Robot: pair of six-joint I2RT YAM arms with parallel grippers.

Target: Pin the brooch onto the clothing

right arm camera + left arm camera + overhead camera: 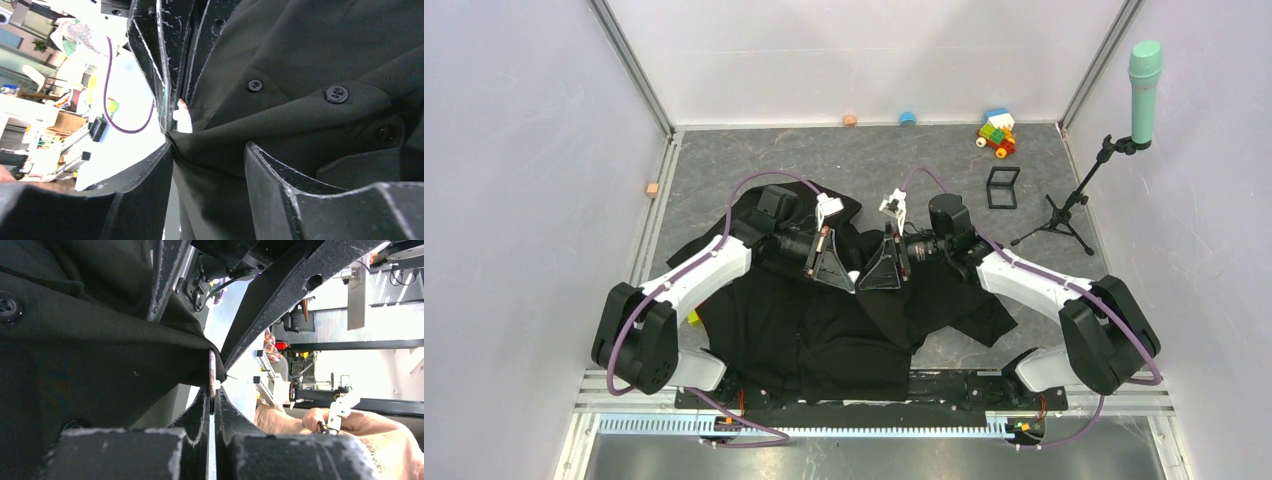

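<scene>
Watching the left wrist view, I am seeing the left gripper (212, 407) clamping the brooch (212, 372) at frame centre. It is sitting edge-on, its long axis running top to bottom, upper rim touching a raised fold of the black shirt (100, 355). The right gripper (209, 147) is standing spread, fabric lying between its fingers.

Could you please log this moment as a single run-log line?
phase: pinning | left gripper: shut on brooch, against shirt | right gripper: open around shirt fold
</scene>
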